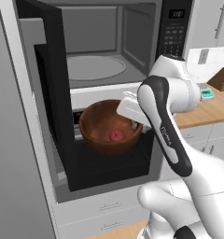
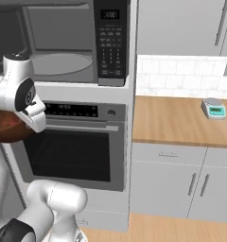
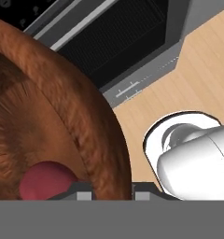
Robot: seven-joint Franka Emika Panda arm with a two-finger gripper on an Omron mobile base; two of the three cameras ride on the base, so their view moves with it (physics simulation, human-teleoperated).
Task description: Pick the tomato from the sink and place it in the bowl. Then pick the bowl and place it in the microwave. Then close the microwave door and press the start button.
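Our jaws clamp the bowl's (image 1: 108,125) rim below the microwave (image 1: 109,51); tilting it while lifting could spill the tomato (image 1: 116,135).

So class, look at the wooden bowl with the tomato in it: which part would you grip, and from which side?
Grip the wooden bowl by its rim, from above, one finger inside the wall and one outside. It is too wide and deep to span, but its thin upright rim fits between the fingers. The claw already straddles the rim that way, beside the tomato.
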